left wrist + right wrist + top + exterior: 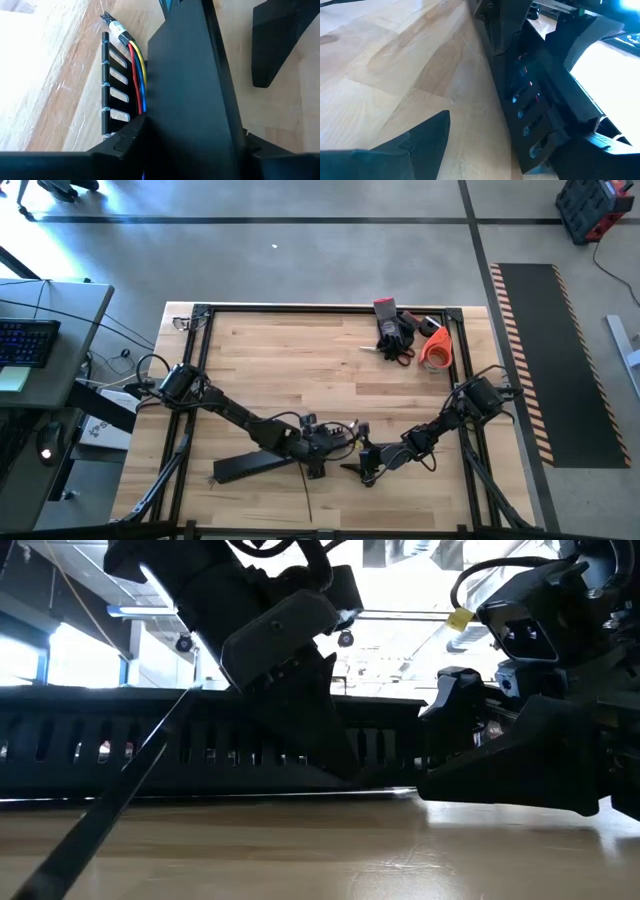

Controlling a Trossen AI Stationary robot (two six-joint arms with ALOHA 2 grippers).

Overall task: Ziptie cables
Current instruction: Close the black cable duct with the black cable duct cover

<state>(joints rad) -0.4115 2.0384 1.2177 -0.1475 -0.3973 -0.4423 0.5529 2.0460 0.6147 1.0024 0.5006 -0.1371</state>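
The big wooden table (300,360) is filling the middle of the high view. In the lower middle of that view a long black bar with slots (245,465) is lying on the wood, running from the lower left toward the two arms.

The left gripper (325,442) is sitting over the right end of the bar, in the lower middle of the picture. The right gripper (372,463) is just beside it, a bit further right. In its wrist view one dark finger (415,145) is standing far off from the bar, so the right one is looking wide and is holding nothing that I can see. The left one is partly closed around something at the bar, but I cannot tell what it is pinching.

The cables (137,75) are red, yellow and blue wires. They are lying inside the slotted bar, in the upper left of the left wrist view, and going under the left finger.

At the upper right of the high view, black gloves (393,328), scissors (398,354) and an orange roll (436,348) are waiting.

I think the arms are gathering the wires in the bar, and no zip tie is showing around them yet. The next move probably needs a steady hold on the wires while a tie is looped round them.
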